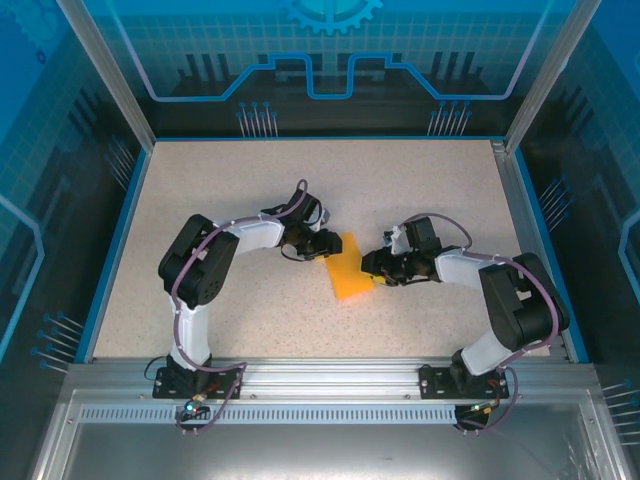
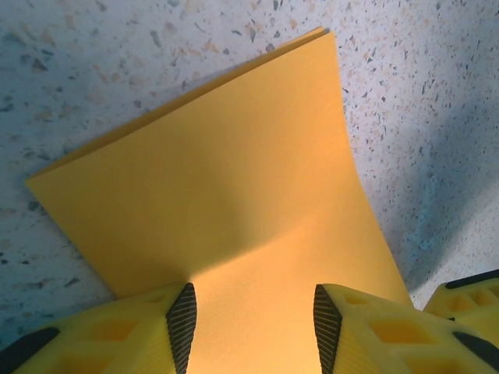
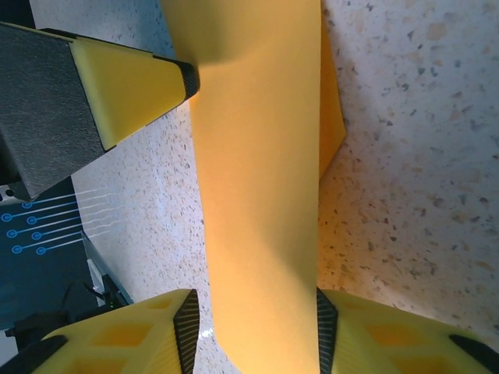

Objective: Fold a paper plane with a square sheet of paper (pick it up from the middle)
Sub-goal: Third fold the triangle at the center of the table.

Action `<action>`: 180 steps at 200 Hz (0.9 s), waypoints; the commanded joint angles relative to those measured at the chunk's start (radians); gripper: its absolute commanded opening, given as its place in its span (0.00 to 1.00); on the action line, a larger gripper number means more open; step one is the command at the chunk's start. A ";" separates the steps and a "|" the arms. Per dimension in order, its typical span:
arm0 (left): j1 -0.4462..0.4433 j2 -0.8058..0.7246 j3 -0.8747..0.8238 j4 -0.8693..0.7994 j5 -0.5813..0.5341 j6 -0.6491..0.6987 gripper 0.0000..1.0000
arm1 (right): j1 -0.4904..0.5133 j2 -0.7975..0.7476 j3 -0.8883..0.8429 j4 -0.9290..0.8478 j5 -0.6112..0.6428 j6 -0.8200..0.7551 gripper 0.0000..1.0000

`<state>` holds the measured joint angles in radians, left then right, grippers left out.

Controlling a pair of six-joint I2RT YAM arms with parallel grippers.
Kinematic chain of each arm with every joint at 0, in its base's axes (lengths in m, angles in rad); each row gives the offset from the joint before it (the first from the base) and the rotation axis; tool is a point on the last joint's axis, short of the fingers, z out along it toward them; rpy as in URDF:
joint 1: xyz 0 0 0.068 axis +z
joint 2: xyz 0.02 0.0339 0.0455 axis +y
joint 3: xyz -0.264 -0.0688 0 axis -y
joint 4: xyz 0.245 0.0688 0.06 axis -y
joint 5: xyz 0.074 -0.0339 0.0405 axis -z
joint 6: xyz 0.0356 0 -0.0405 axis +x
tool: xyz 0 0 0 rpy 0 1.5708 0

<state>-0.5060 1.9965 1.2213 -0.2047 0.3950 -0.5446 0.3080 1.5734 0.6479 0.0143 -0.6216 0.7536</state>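
Lying midway on the table [image 1: 230, 190], clear of every edge, the square sheet of paper [image 1: 350, 270] is folded to at least 2 layers, its long axis running far edge to near edge, no nose formed yet. The left gripper [image 2: 253, 327] stands parted astride it, clamping nothing; the right gripper [image 3: 253, 331] brackets a raised flap, and I cannot tell whether it pinches. Light and limp by my judgement, it is best pinched at the stiffer folded edge

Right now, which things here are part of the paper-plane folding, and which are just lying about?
Part of the job: folded orange paper, left pincer, right pincer.
Just there: speckled table, metal rail, blue wall panels.
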 commanded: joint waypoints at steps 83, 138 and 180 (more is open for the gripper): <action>0.003 0.066 0.166 -0.055 0.059 0.130 0.50 | 0.103 0.041 -0.086 0.195 0.114 0.262 0.15; -0.002 -0.172 -0.025 0.007 0.032 0.152 0.57 | 0.125 -0.015 -0.018 0.050 0.174 0.253 0.26; -0.119 -0.315 -0.195 0.069 -0.070 0.217 0.59 | 0.085 0.003 0.033 -0.054 0.132 0.169 0.21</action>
<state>-0.5381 1.7424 1.0973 -0.1741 0.4019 -0.4000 0.4232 1.5780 0.6510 0.0441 -0.4702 0.9726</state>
